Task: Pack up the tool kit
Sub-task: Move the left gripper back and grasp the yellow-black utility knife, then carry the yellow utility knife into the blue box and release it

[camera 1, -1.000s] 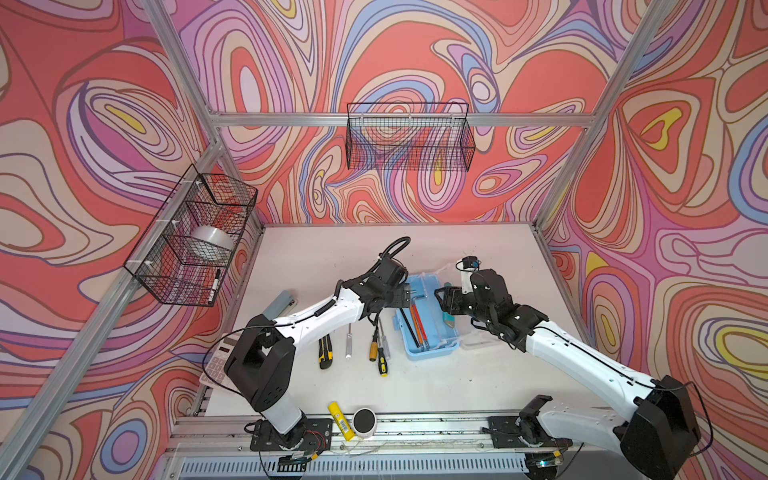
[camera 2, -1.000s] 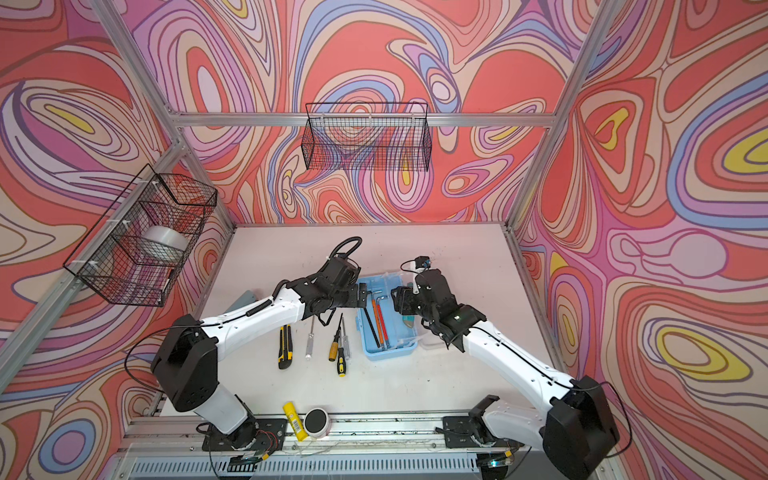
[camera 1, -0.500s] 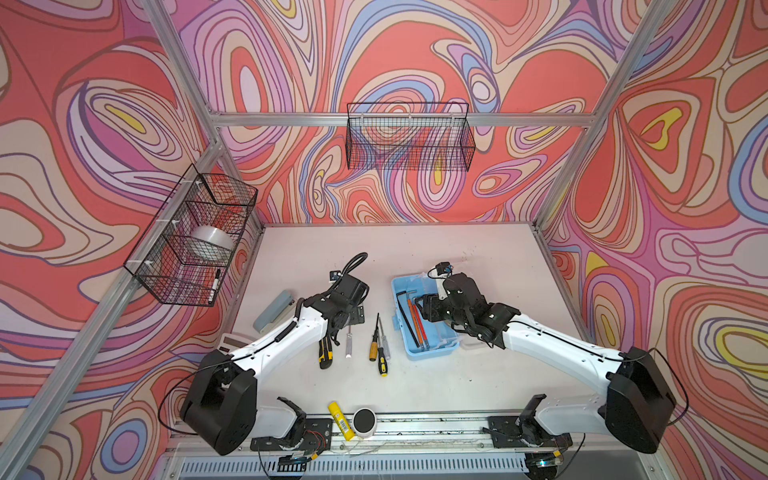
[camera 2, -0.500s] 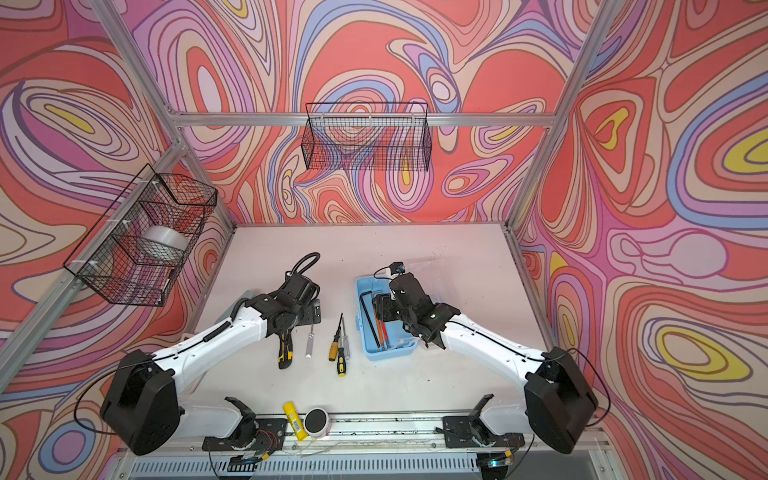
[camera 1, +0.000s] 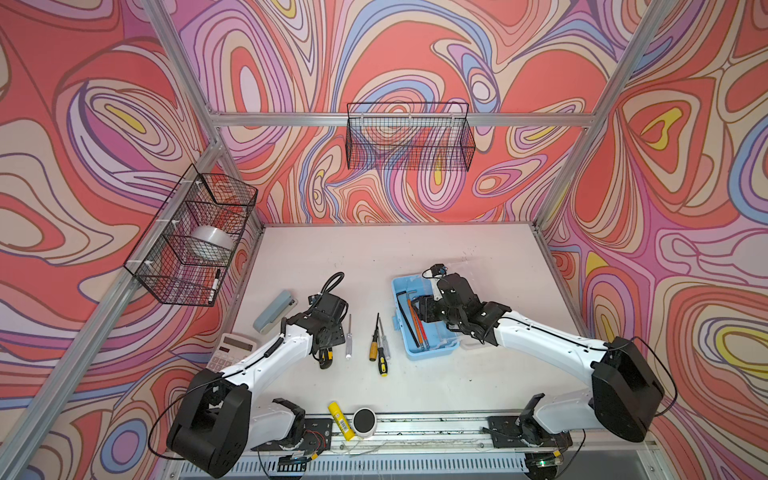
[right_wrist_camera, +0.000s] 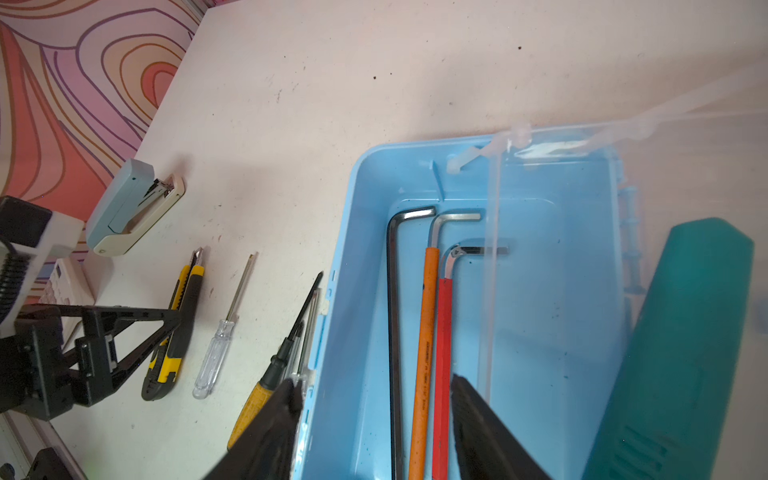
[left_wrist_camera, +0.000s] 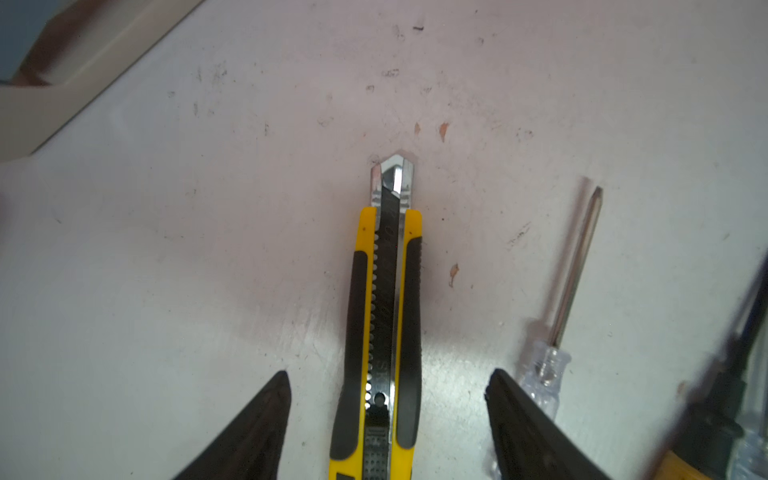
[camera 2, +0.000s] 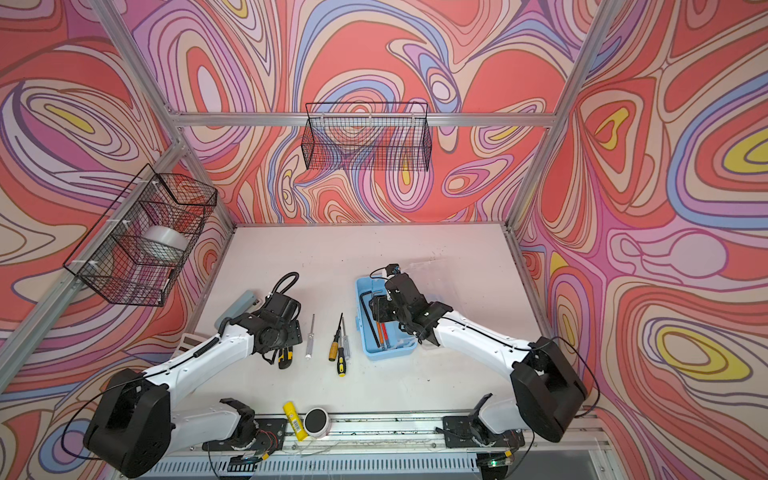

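Tool kit, part packed by the look of it. Left gripper [left_wrist_camera: 388,374] was down at the table, jaws parted and straddling the utility knife [left_wrist_camera: 384,291]. Bare table showed between each finger and the knife body, so the gripper was released, with nothing grasped. Knife lay flat, long axis running straight out from the gripper, metal nose end away from the wrist, fingers set across its width near the slider. Just beside it, roughly parallel and close to one finger, lay the clear-handled screwdriver [left_wrist_camera: 575,270]. Beyond that, in a top view, came a cluster of three screwdrivers [camera 1: 375,352], then the light-blue case [camera 1: 432,354], right of table centre, long side roughly parallel to the knife. Case thus lay to the knife's right, past all four screwdrivers. Left arm was clearly the nearer to the knife.

Right gripper [right_wrist_camera: 372,381] hung over the case, jaws apart, one finger outside the near long wall, one inside; nothing seen clamped. Inside, lengthwise along that wall: black hex key [right_wrist_camera: 392,332], orange-sleeved hex key [right_wrist_camera: 428,332], red-sleeved hex key [right_wrist_camera: 444,332]. Clear lid [right_wrist_camera: 552,147] stood open on the far side. Stapler [camera 1: 275,311] and calculator [camera 1: 232,351] lay off to the left.

Judgement: coming move turns on closing across the knife's width, then carrying it rightward lengthwise to the case. Risk: nudging the clear-handled screwdriver.
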Controlling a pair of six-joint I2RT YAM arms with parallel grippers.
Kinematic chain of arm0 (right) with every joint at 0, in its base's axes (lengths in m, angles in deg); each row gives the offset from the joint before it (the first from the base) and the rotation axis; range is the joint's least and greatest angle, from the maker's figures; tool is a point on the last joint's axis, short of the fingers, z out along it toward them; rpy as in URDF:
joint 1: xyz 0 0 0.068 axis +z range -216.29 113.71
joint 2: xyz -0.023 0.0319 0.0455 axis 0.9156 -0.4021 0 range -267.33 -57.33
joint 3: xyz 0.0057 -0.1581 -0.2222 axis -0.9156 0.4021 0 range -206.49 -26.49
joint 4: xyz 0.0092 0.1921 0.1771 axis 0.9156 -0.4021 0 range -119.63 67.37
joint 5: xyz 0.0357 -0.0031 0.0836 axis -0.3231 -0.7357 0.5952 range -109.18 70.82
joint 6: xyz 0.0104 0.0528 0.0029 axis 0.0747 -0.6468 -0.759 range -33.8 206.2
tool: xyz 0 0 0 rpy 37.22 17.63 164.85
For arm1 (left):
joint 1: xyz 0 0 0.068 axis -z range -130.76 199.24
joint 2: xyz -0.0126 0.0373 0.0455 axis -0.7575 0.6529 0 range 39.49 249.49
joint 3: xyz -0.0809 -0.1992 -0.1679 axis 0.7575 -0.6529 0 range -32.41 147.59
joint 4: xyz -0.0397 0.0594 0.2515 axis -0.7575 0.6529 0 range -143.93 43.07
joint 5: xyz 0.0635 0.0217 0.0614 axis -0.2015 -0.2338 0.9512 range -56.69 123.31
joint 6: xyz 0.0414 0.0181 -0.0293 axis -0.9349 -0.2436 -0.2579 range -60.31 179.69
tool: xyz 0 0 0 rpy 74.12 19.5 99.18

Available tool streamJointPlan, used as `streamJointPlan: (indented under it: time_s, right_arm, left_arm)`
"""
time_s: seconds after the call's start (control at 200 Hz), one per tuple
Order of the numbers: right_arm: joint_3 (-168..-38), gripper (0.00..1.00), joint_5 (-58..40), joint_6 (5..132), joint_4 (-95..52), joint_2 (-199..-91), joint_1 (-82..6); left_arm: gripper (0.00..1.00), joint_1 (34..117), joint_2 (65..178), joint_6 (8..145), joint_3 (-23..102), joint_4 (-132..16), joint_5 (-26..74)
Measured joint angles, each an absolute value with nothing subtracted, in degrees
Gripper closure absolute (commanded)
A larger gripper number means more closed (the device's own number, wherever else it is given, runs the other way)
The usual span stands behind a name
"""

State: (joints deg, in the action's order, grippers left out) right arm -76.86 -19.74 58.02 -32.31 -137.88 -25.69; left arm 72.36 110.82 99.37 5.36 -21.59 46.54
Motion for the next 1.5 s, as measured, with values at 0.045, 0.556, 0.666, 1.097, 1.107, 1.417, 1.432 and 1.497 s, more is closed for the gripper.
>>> streamJointPlan:
  time_s: [0.045,0.556,0.666,1.097,1.107,1.417,1.432,1.497]
  right_arm:
    - [-76.9,0.4,-19.7,58.0,-32.3,-137.9,-25.7]
    - [-76.8,0.4,-20.4,57.4,-32.2,-137.9,-25.7]
    - [-76.8,0.4,-20.7,57.4,-32.2,-137.9,-25.7]
    - [-76.2,0.4,-21.3,57.4,-32.0,-137.9,-25.7]
    - [-76.2,0.4,-21.3,57.4,-32.0,-137.9,-25.7]
    - [-76.0,0.4,-22.2,57.4,-31.6,-137.9,-25.7]
    - [-76.0,0.4,-22.3,57.4,-31.6,-137.9,-25.7]
    - [-76.0,0.4,-22.4,57.4,-31.6,-137.9,-25.7]
  left_arm:
    - [0.32,72.1,110.8,99.4,5.3,-22.1,46.2]
    - [0.51,70.2,117.0,99.4,5.3,-23.3,43.7]
    - [0.56,70.1,117.8,99.6,5.3,-23.3,42.6]
    - [0.58,70.1,119.3,100.2,5.4,-23.8,39.7]
    - [0.59,70.1,119.3,100.2,5.4,-23.8,39.7]
    - [0.67,70.1,119.3,100.2,5.4,-23.8,39.3]
    - [0.67,70.1,119.3,100.2,5.4,-23.8,39.3]
    - [0.68,70.1,119.1,100.0,5.4,-23.8,39.2]
